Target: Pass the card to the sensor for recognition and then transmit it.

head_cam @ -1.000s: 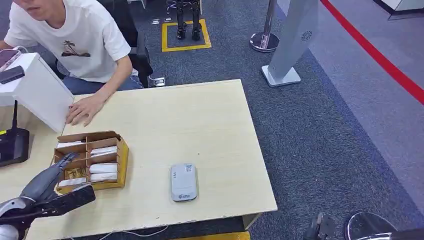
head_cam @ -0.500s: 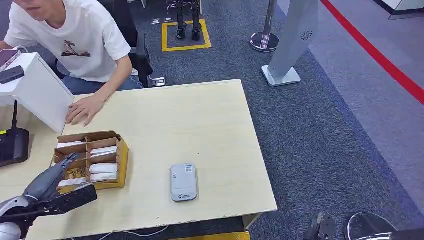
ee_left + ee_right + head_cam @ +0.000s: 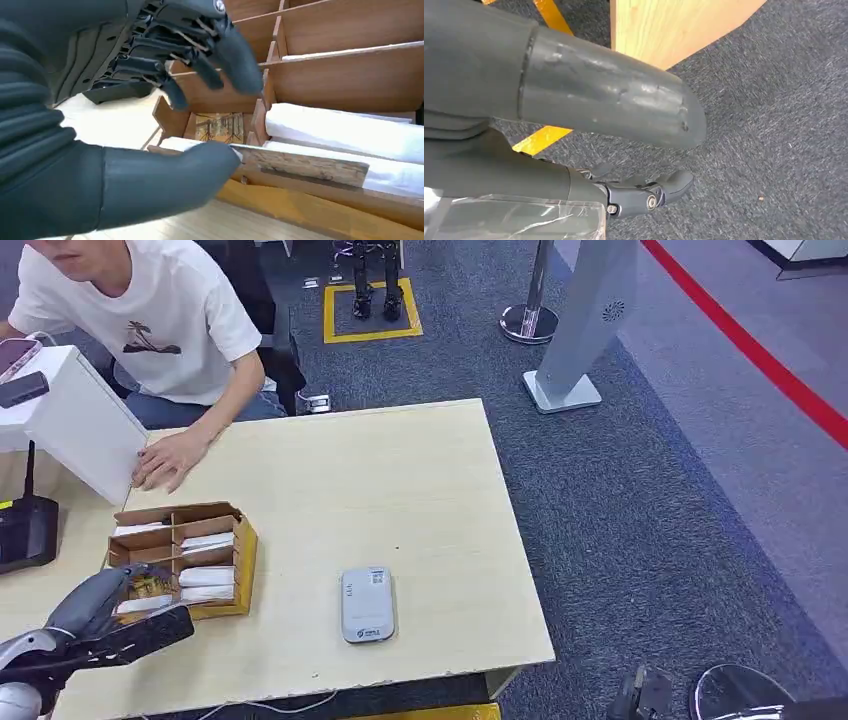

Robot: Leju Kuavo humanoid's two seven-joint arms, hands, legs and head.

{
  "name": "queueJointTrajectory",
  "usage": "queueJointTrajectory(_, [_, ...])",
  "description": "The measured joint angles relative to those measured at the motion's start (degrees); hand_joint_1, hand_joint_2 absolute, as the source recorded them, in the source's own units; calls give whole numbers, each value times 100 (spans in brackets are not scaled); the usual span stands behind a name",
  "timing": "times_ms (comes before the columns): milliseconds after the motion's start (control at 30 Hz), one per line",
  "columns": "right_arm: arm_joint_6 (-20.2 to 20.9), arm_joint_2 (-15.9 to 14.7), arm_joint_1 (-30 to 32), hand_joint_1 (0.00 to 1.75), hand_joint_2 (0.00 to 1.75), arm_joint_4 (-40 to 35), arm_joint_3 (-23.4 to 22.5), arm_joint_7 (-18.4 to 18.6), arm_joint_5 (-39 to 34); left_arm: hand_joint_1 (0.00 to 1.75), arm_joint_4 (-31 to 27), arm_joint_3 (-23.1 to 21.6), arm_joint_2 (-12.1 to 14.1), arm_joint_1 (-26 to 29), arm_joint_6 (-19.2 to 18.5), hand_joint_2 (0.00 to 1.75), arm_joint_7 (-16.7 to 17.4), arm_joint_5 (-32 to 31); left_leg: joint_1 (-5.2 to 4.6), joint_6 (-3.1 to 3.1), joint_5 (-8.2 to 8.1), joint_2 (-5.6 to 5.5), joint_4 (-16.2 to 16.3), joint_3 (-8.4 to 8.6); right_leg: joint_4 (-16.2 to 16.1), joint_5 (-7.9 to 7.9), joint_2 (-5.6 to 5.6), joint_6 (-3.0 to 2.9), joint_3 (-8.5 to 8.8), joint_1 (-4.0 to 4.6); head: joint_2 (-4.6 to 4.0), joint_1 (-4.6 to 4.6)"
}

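Note:
A brown cardboard box [image 3: 246, 540] with divided slots stands on the left of the table and holds white cards [image 3: 207, 576]. My left hand [image 3: 105, 605] hovers over its near left corner, fingers [image 3: 200, 45] spread above the slots and thumb [image 3: 165, 175] against the box's front wall, beside a white card's edge [image 3: 180, 143]. Nothing is pinched. A picture card [image 3: 218, 127] lies in the slot below the fingers. The grey-white sensor [image 3: 367, 604] lies flat near the table's front edge, to the right of the box. My right hand [image 3: 614, 115] hangs empty beside the table corner.
A person sits at the far left with a hand [image 3: 170, 458] flat on the table [image 3: 420, 470], next to a white box [image 3: 70, 420]. A black device [image 3: 25, 530] stands at the left edge. Posts and a grey stand [image 3: 585, 330] rise from the carpet beyond.
My left hand has drawn back towards me and its fingers have dipped lower over the box's near left slot. The sensor, the box and the person's hand have not moved.

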Motion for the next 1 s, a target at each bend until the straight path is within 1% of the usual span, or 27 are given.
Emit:
queueJointTrajectory(167, [9,0,1,0,0,0,0,-20,-13,175,-7,2,13,39,4,175,2,105,0,0,0,0,0,0,1,0,0,0,1,0,2,0])
queueJointTrajectory(433, [11,0,8,0,0,0,0,-46,-42,175,-188,118,96,298,15,175,18,400,0,0,0,0,0,0,0,0,0,0,0,0,0,0])
queueJointTrajectory(600, [28,0,9,0,0,0,0,-79,-50,175,-302,203,131,383,18,175,28,428,0,0,0,0,0,0,0,0,0,0,1,0,2,2])
queueJointTrajectory(900, [77,0,8,0,0,0,0,-85,-48,175,-337,210,149,385,0,175,53,413,0,0,0,-1,0,0,1,0,-1,0,1,0,2,0])
queueJointTrajectory(933, [72,0,8,0,0,0,0,-85,-48,154,-341,210,157,386,0,175,59,411,0,0,0,-1,0,0,0,0,-1,0,1,0,2,-2])
queueJointTrajectory(967, [68,0,8,0,0,0,0,-85,-46,0,-343,210,162,385,0,175,68,411,0,0,0,-1,0,0,1,0,-1,0,1,0,2,0])
queueJointTrajectory(1000, [66,0,8,0,0,0,0,-85,-46,0,-343,210,171,383,0,175,70,411,0,0,0,-1,0,0,0,0,-1,0,1,0,0,-2])
